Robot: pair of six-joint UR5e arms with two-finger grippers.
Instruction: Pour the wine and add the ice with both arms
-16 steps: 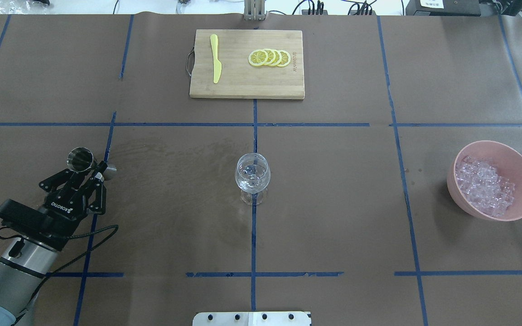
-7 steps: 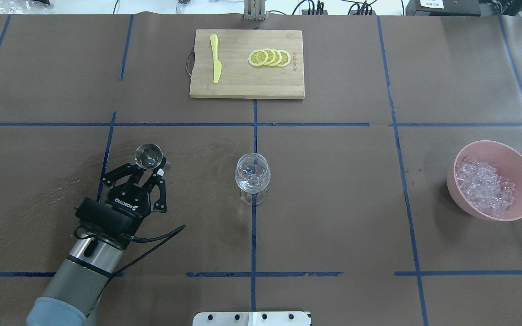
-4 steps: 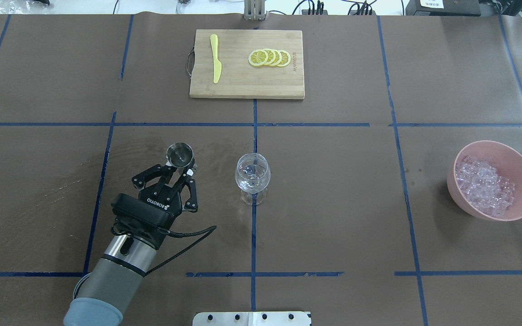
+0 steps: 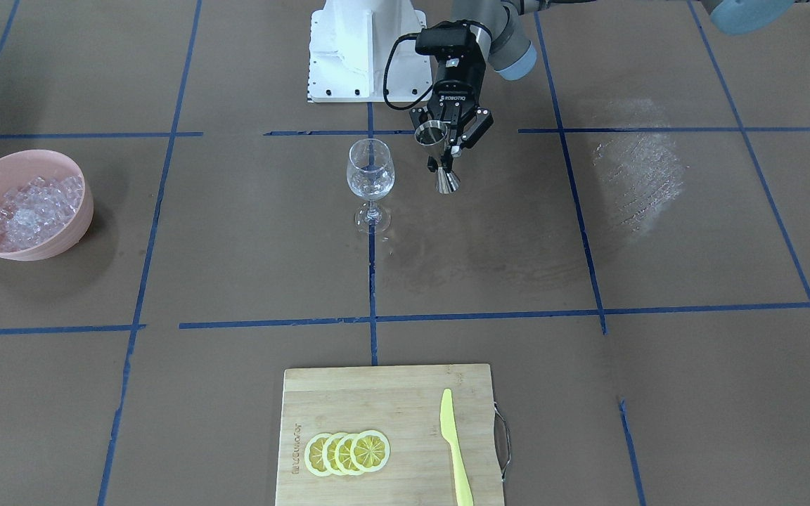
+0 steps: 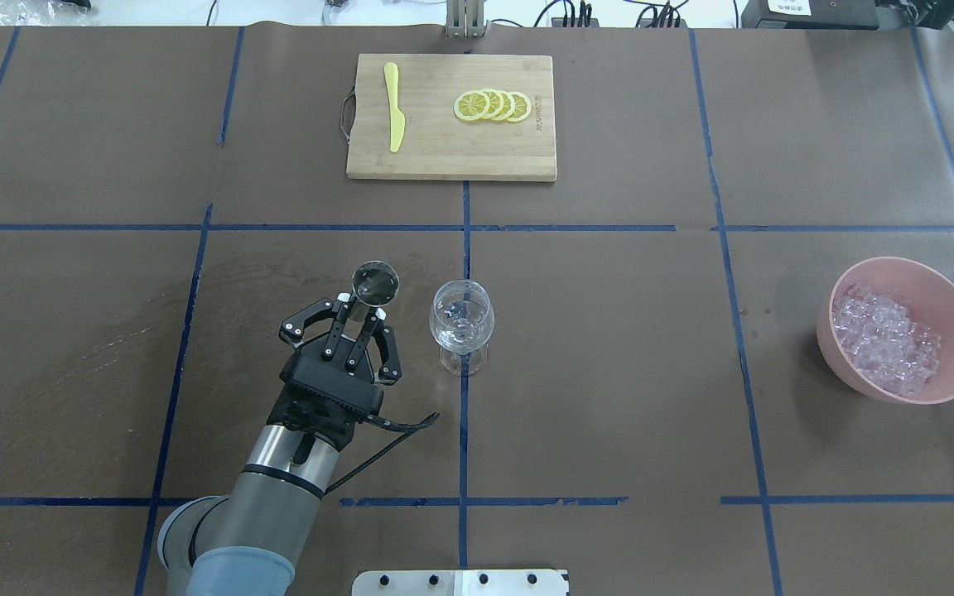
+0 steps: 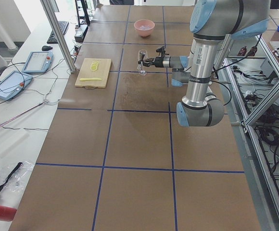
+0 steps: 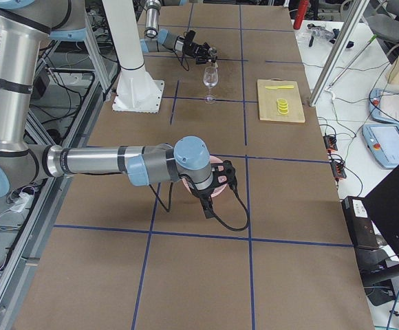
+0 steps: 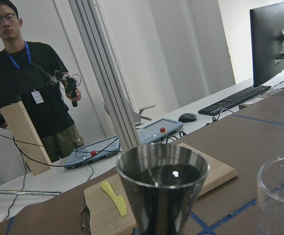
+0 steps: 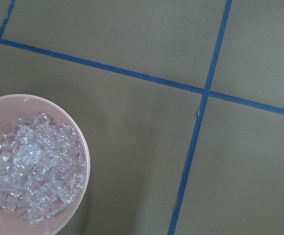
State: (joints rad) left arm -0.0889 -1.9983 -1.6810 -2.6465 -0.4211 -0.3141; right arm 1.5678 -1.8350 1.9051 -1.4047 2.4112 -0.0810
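Observation:
My left gripper point(image 5: 362, 305) is shut on a steel jigger point(image 5: 375, 283) at its waist and holds it upright above the table, just left of the clear wine glass point(image 5: 461, 319). In the front view the gripper point(image 4: 443, 156) and jigger point(image 4: 437, 140) hang just right of the glass point(image 4: 370, 171). The left wrist view shows dark liquid in the jigger point(image 8: 162, 186) and the glass rim point(image 8: 279, 196) at the right. The ice point(image 5: 887, 339) lies heaped in a pink bowl point(image 5: 953, 290) at the far right. My right gripper point(image 7: 217, 184) hangs over that bowl, and it is wide open. The ice point(image 9: 32, 169) fills the lower left of the right wrist view.
A wooden cutting board point(image 5: 444, 157) at the back middle carries lemon slices point(image 5: 493, 106) and a yellow knife point(image 5: 394, 108). Wet streaks mark the brown paper left of the glass point(image 5: 295, 273). The white base block point(image 4: 359, 49) stands at the robot's side. An operator point(image 8: 29, 88) stands beyond the table.
My left gripper has carried the jigger from the table's left side rightward, up to the wine glass. The glass, bowl and board have not moved.

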